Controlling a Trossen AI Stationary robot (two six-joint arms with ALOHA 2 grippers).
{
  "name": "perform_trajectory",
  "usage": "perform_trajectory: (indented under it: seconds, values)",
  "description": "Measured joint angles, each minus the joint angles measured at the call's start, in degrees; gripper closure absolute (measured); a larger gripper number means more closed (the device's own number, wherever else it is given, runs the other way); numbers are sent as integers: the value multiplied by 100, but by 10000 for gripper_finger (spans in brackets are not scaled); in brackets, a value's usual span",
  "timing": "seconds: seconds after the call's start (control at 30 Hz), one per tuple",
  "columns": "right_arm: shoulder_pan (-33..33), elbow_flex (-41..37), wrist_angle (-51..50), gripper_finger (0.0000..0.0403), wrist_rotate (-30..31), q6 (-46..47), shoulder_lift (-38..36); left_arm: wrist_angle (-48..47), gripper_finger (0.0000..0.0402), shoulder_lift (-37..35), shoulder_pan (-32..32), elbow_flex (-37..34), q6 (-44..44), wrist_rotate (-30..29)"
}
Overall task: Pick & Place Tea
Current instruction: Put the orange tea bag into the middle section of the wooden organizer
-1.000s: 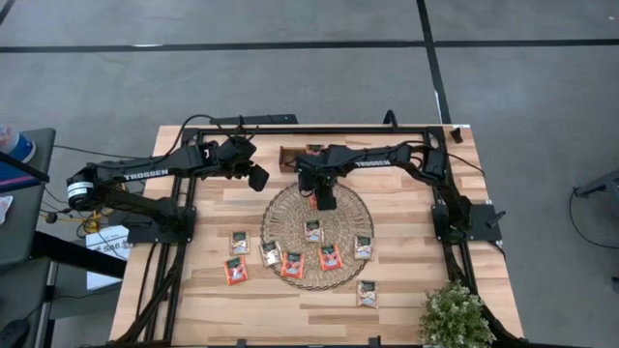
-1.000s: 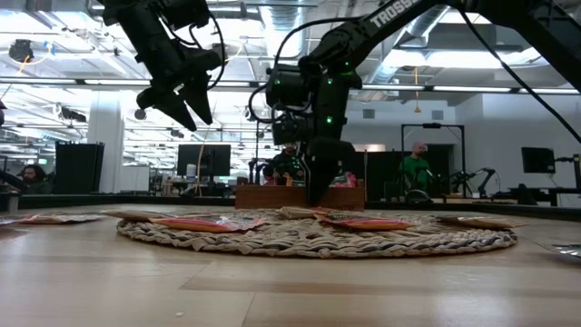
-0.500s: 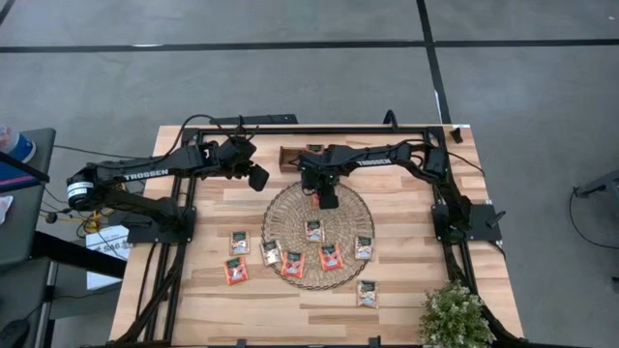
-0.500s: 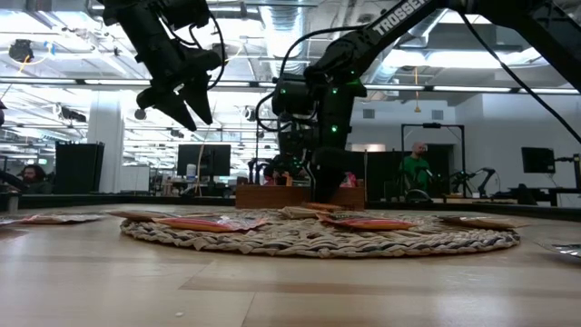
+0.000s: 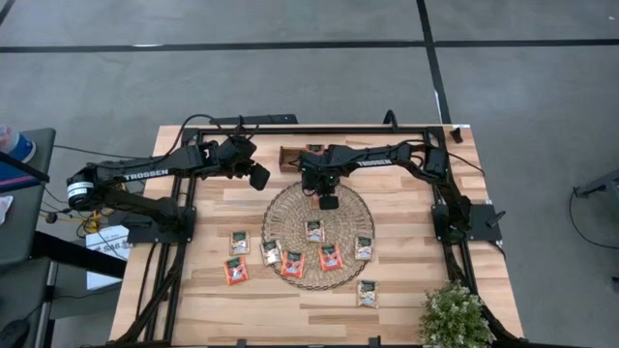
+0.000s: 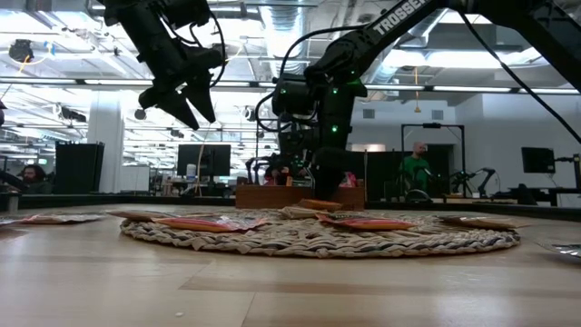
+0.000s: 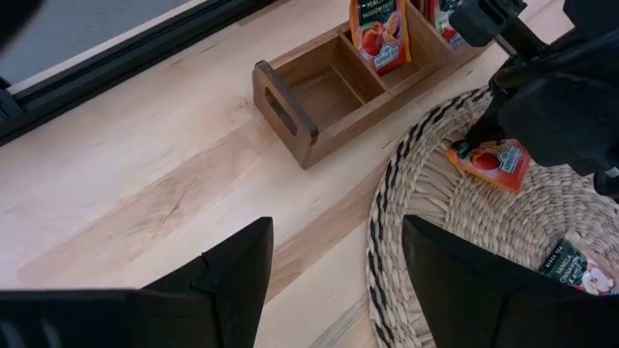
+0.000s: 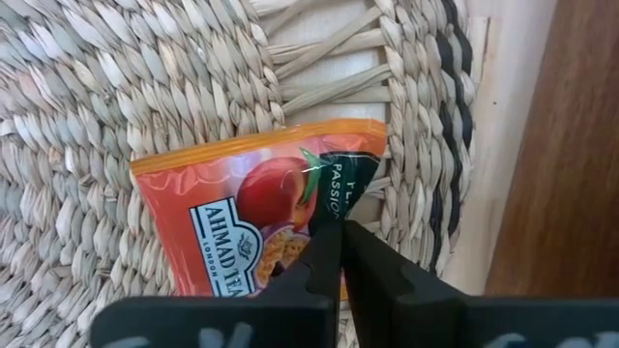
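My right gripper [image 8: 334, 253] pinches the orange sachet [image 8: 253, 220] on the woven mat [image 8: 97, 106]; next, lift toward the wooden tray [image 7: 338, 97].

Both arms are black, built of slender tubular links joined by bulkier rounded joint housings. The left arm [image 5: 145, 174] carries white block lettering reading TROSSEN along its forearm link, and the right arm [image 5: 387, 155] bears the same white wordmark, which also shows in the low view. Black cables loop loosely alongside the links and trail from the bases. Each arm stands on a chunky black base block bolted to a black rail frame. Small green indicator lights glow on the right arm's wrist housing [image 6: 318, 91]. The left gripper [image 6: 182, 95] has two tapered, pointed black fingers; the right gripper [image 8: 334, 261] has flat, matte black fingers narrowing towards their tips.
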Motion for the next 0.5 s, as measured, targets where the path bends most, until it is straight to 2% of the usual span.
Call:
perform_trajectory:
  seconds: [0.37,0.5]
  values:
    - [0,4,2,402,160,152,-7,31,179,0,1,0,4,2]
    - [-4,252,-309,402,201,265,7,31,179,0,-1,0,6,4]
